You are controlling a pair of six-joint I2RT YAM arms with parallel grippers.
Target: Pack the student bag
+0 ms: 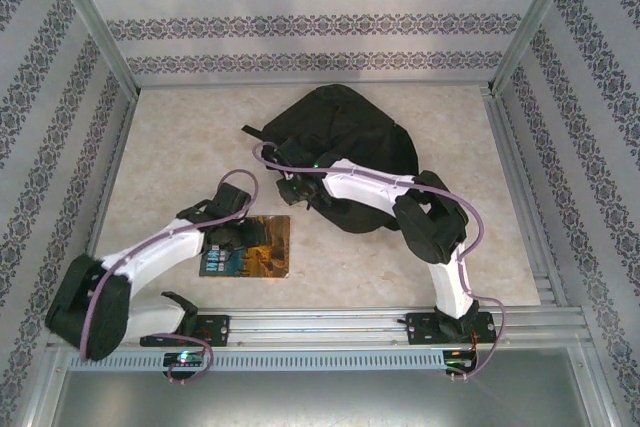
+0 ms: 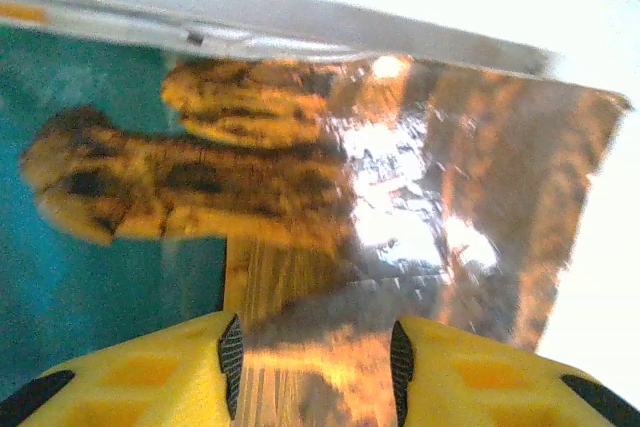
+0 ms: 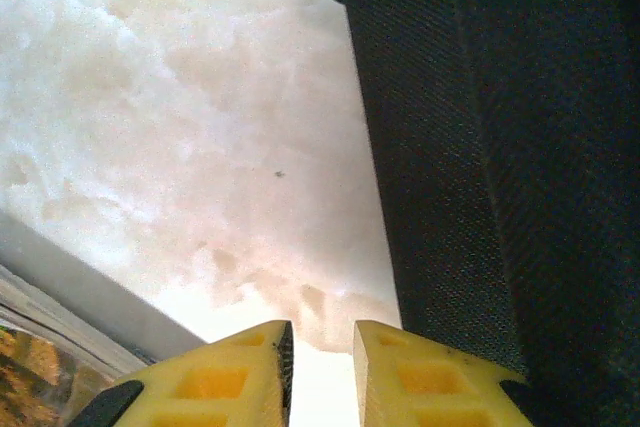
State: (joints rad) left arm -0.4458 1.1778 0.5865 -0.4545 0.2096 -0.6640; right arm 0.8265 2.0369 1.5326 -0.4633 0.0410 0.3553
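Student bag (image 1: 350, 127) not yet packed; book (image 1: 252, 247) outside. Left gripper (image 2: 315, 347) half-open over book; right gripper (image 3: 320, 342) barely parted, empty.

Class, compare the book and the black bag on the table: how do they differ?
The student bag is black, soft and lumpy; the book is colourful, flat and rectangular. The bag is far bigger than the book. Both lie on the table.

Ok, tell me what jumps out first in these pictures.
The black student bag lies slumped on the table, toward the far side. Nearer, left of it, a glossy orange-and-teal book lies flat, with the left fingers parted over its cover.
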